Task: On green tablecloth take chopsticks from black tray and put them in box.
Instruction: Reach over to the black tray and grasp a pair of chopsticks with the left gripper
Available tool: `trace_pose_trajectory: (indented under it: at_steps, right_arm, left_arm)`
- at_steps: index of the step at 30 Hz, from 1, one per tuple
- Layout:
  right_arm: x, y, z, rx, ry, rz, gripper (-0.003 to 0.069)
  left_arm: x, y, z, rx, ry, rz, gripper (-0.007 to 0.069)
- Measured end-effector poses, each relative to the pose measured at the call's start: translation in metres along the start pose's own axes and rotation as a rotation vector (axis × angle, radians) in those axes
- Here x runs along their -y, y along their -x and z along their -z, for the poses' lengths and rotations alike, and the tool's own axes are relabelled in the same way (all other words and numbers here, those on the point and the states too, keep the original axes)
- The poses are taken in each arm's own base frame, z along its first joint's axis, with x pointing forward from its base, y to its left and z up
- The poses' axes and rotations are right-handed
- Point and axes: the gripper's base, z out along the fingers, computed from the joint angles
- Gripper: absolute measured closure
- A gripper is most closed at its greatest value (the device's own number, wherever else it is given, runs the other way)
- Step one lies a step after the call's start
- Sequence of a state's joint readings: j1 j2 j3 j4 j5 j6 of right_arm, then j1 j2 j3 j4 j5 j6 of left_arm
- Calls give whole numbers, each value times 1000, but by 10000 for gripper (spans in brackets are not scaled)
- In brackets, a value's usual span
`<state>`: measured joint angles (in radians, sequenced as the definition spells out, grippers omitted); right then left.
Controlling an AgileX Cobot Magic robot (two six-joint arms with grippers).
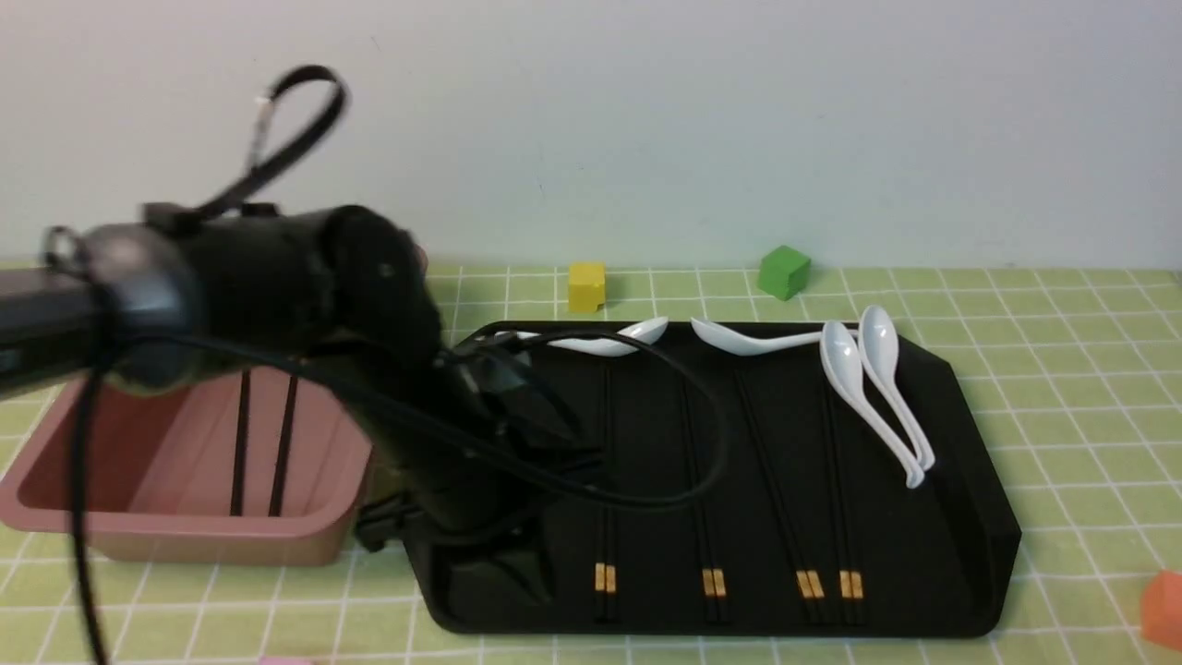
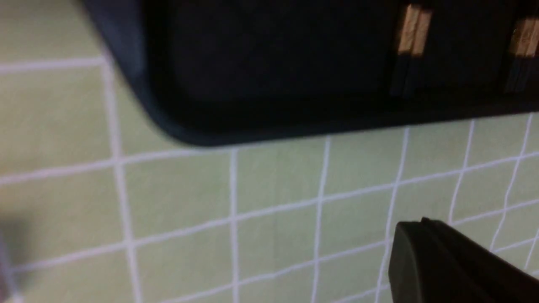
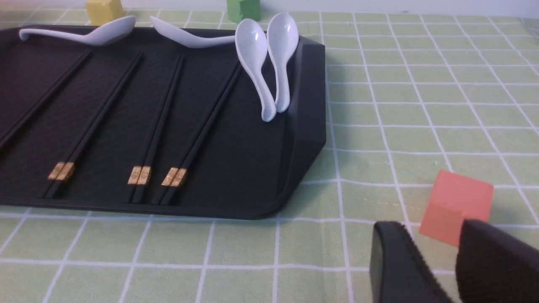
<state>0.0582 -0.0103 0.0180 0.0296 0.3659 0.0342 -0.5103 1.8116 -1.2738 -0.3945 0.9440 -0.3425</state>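
The black tray (image 1: 970, 517) lies on the green tablecloth (image 1: 1062, 369). It holds several pairs of black chopsticks (image 1: 711, 582) side by side, gold bands toward me. The pink-brown box (image 1: 185, 531) stands left of the tray with two chopsticks (image 1: 242, 443) inside. My left gripper (image 1: 526, 573) hangs low over the tray's near left corner. In the left wrist view its fingers (image 2: 414, 225) look pressed together and empty, above cloth beside the tray rim (image 2: 139, 84). My right gripper (image 3: 425, 229) is slightly open and empty, over cloth right of the tray (image 3: 307, 126); it is out of the front view.
White spoons (image 1: 877, 388) lie along the tray's far end. A yellow cube (image 1: 586, 286) and a green cube (image 1: 784, 272) sit behind the tray. An orange cube (image 3: 457, 202) sits just beyond the right gripper. The left arm and its cable hide the tray's left part.
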Motion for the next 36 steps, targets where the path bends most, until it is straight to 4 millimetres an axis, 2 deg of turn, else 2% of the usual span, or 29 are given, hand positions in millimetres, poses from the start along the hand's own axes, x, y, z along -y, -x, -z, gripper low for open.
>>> trace_pose_trajectory:
  at_steps: [3,6,10,17,21,25,36]
  right_arm:
    - [0,0,0,0,0,0,419]
    - [0,0,0,0,0,0,419]
    - [0,0,0,0,0,0,419]
    - [0,0,0,0,0,0,419]
    - [0,0,0,0,0,0,419]
    - [0,0,0,0,0,0,419]
    - [0,0,0,0,0,0,419]
  left_arm:
    - [18,17,-18,4,40,-24,632]
    - [30,28,-23,38,62,-53,613]
    - [44,41,-30,88,93,-75,550]
    - [44,53,-49,141,128,-82,393]
    - [42,57,-59,155,126,-83,327]
    - [39,59,-70,142,138,-80,315]
    - [37,61,-78,137,152,-84,319]
